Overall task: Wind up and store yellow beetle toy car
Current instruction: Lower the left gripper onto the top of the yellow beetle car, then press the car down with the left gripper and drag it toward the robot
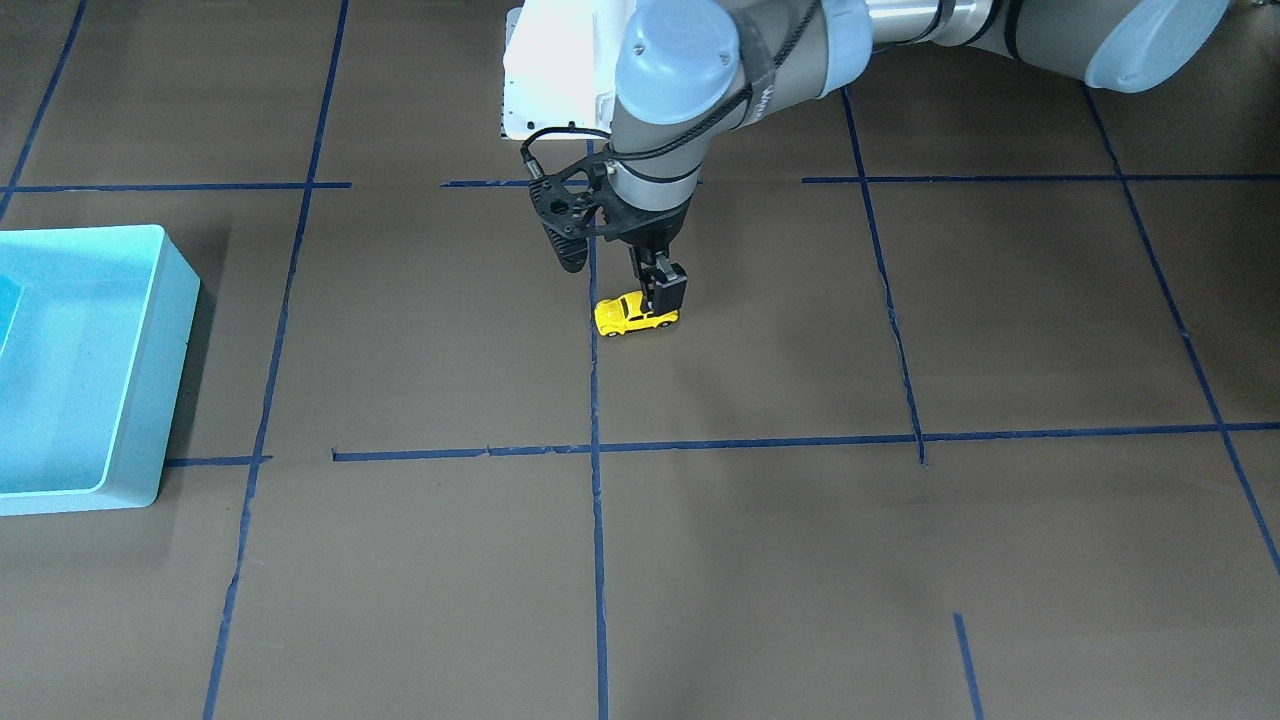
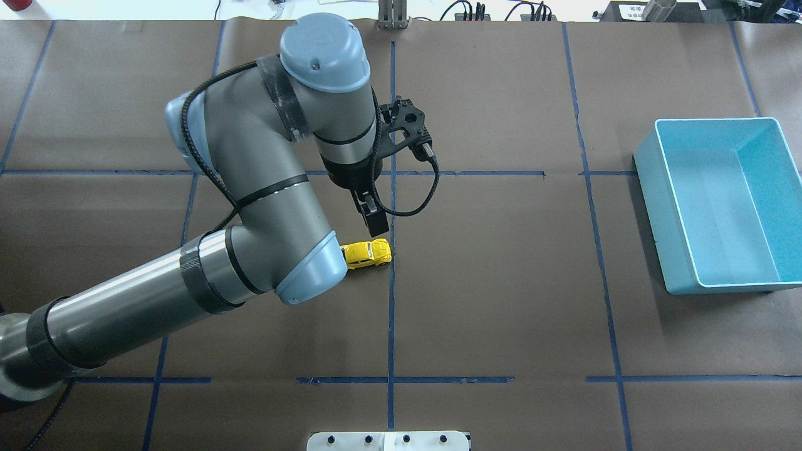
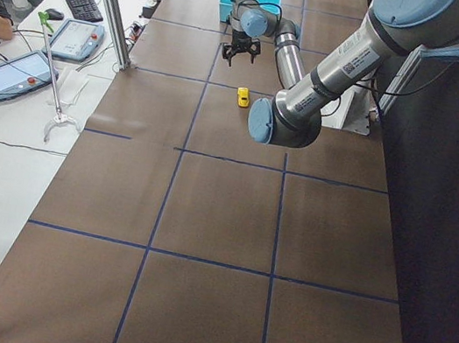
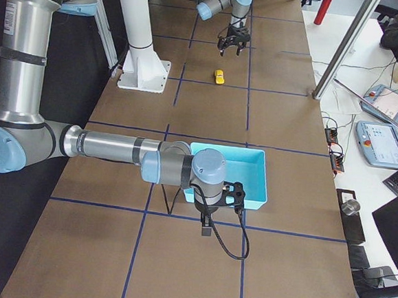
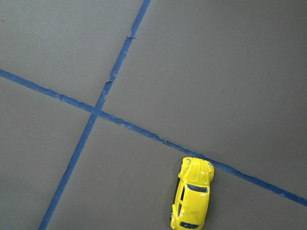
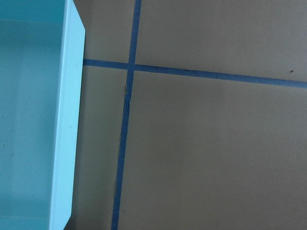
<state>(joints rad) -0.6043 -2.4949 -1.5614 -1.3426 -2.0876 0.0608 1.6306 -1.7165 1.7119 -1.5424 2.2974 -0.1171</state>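
close to the robot's base, on the brown paper table point(image 2: 501, 282), the yellow beetle toy car point(image 2: 368, 252) stands on its wheels. it lies crosswise, with one end right at the centre tape line point(image 2: 392, 300) and its other end tucked under the left arm's elbow in the overhead view. just beyond and above it hangs the left gripper point(image 2: 374, 219), pointing straight down. its jaws are wide open with nothing between them, and a gap shows between fingertips and car roof.

the step in hand seems to be the winding, which is not yet begun. to do it well, i would keep the jaws wide enough to straddle the car's flanks and centre them over the roof rather than over one end. then come down square and clamp lightly, since the shell is small, smooth and rounded and may squirt out. keep the wheels loaded on the paper and draw it back along its own length, not sideways, so the spring takes up.

farther off, well apart on the robot's right, sits the blue bin point(image 2: 661, 207). the right gripper point(image 4: 207, 230) hangs beside it over the table, outside the wall, and i cannot tell how its jaws stand.
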